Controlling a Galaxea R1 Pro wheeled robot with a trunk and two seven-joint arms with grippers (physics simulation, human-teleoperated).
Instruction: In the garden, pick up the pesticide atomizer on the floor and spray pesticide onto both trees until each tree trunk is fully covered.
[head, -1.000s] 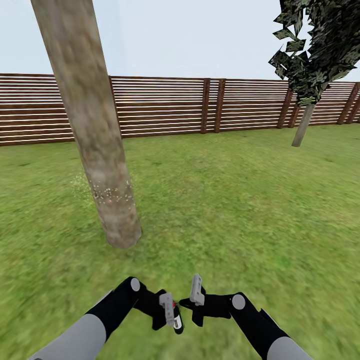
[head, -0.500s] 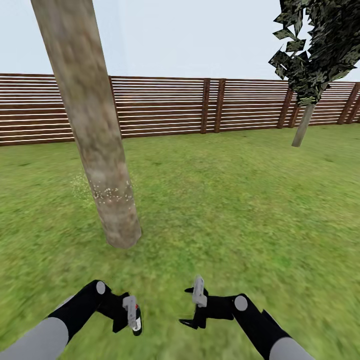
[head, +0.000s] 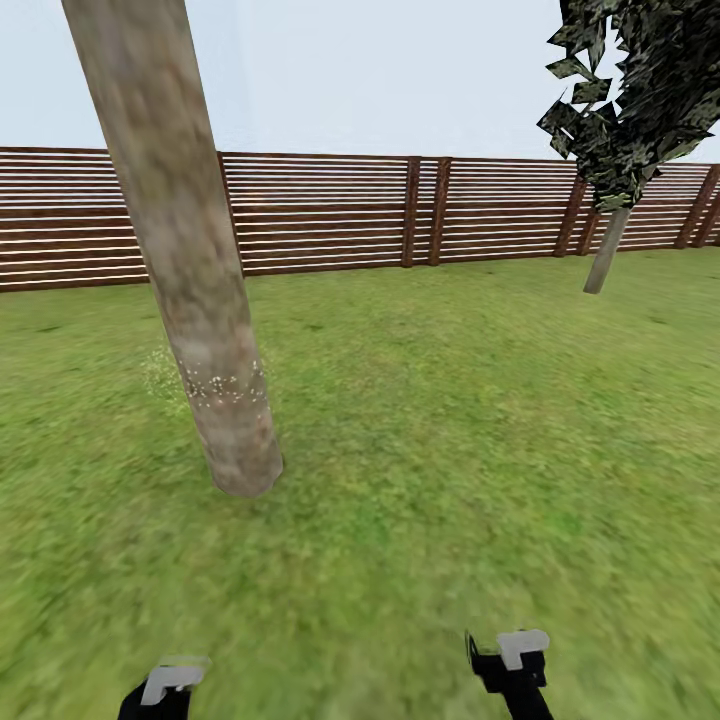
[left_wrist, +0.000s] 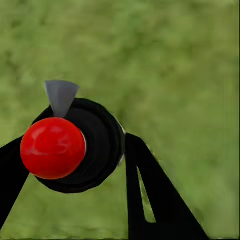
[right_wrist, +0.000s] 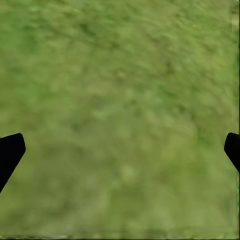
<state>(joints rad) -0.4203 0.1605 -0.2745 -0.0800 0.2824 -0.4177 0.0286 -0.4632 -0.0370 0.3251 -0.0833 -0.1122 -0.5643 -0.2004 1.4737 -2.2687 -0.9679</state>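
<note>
Sprayer (left_wrist: 75, 147) sits squeezed between the left gripper's (left_wrist: 70, 165) fingers, red top facing its camera, long way pointing at the grass (left_wrist: 175, 60). Right gripper (right_wrist: 120, 150) is spread wide, holding nothing.

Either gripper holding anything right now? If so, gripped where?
The left gripper holds the atomizer, fingers clamping the sides of its black body just below the red cap. The right gripper is open and empty over grass.

Floor (head: 450, 420): blurry green grass, running unbroken back to a brown slatted fence (head: 330, 215). Standing on it: one thick, pale grey-tan tree trunk (head: 190, 280), leaning slightly, speckled white low down; one thinner trunk (head: 606, 252) near the fence, under a dark leafy crown.
</note>
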